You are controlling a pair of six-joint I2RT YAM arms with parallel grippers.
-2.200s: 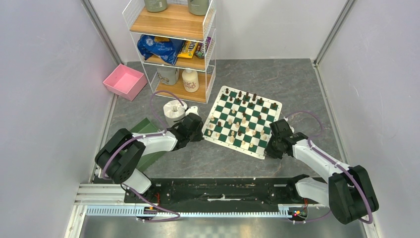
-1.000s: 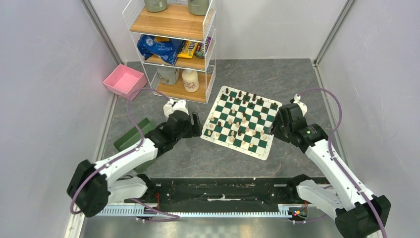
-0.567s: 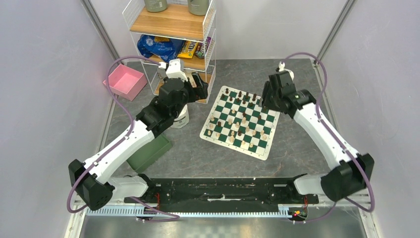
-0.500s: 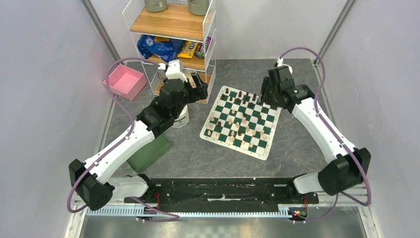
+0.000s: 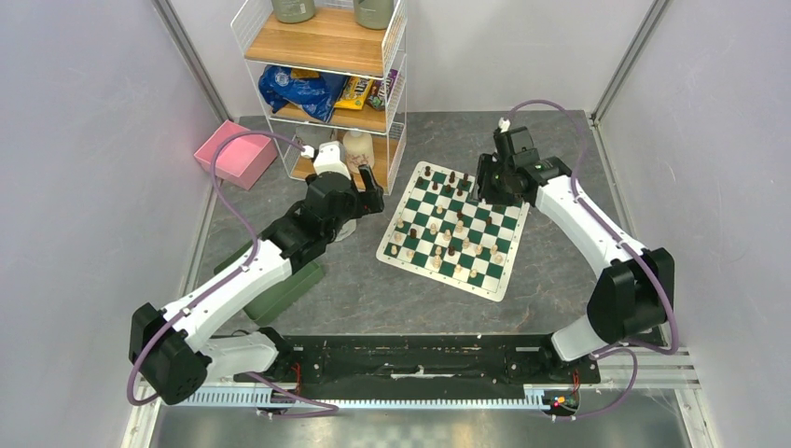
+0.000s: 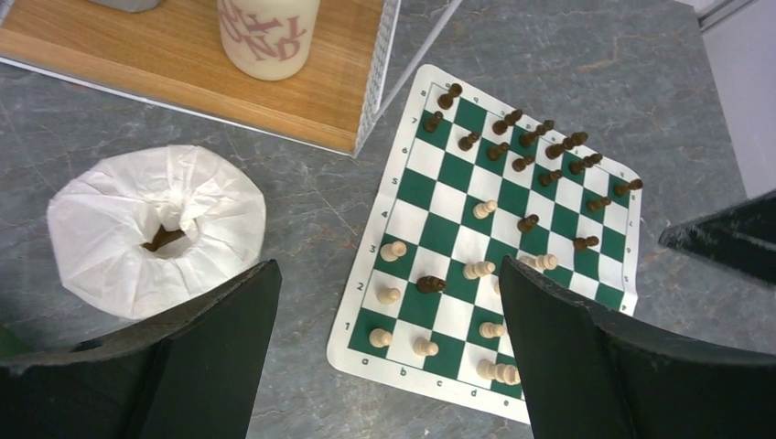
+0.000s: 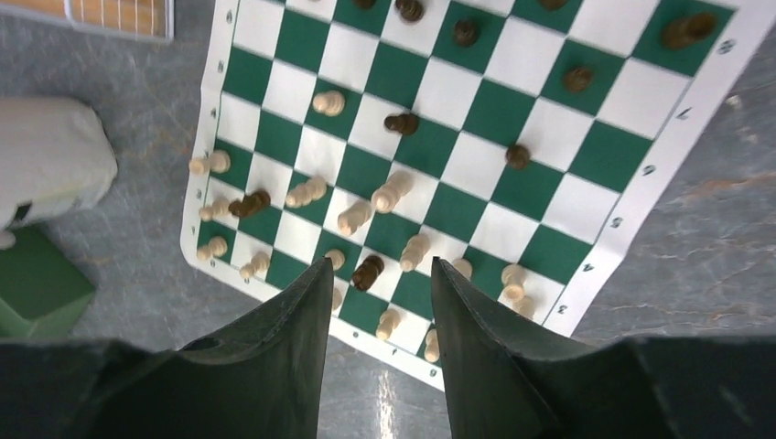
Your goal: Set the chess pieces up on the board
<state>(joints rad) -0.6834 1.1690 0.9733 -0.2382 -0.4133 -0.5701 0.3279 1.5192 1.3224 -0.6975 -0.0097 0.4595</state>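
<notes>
The board (image 6: 439, 233) lies in the middle, chess pieces (image 6: 393, 249) scattered on it. A paper roll (image 6: 110, 229) sits left of it, a shelf rack (image 5: 317, 42) behind the roll, a bin (image 5: 280, 294) nearer.

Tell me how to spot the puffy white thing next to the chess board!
Find the wire rack with wooden shelves at the back. On the grey tabletop in front of its bottom shelf, left of the checkered board, sits the paper-wrapped roll. It's round, crinkly and white with a dark hole on top, far bigger than any chess piece.

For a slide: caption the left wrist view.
Open left gripper above toilet roll and board of scattered chess pieces.
</notes>
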